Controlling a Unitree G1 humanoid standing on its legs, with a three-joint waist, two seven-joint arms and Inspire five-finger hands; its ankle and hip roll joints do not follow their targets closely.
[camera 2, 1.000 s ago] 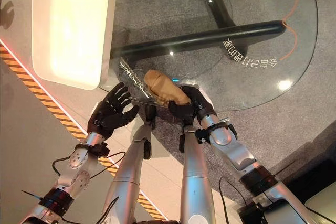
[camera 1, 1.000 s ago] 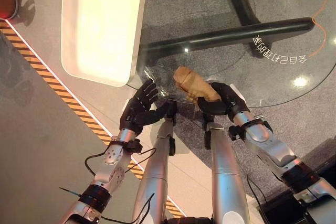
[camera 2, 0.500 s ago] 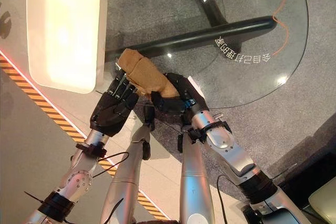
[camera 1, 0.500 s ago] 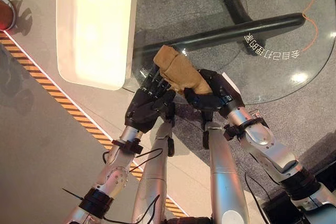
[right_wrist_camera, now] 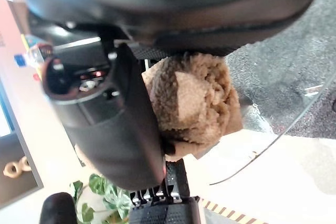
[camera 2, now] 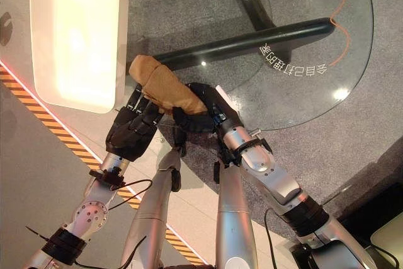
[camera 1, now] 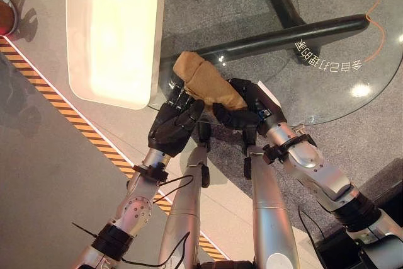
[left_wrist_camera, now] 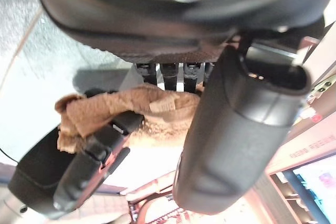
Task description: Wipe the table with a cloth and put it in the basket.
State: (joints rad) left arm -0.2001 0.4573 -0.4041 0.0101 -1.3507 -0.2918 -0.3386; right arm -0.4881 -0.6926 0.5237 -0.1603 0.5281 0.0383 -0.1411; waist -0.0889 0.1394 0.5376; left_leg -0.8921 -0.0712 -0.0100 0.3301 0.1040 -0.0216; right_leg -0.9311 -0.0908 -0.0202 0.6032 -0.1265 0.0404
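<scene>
Glass table (camera 1: 327, 42), cloth (camera 1: 204, 83) in right hand (camera 1: 242, 108)

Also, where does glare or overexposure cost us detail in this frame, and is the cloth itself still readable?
Left eye view: the white basket is blown out inside, so its floor shows nothing; small light spots glint on the glass table. Right wrist view: bright washed-out background, yet the tan cloth keeps its nap, pinched by the right hand. Left wrist view: the left hand looms dark against a pale backdrop.
</scene>
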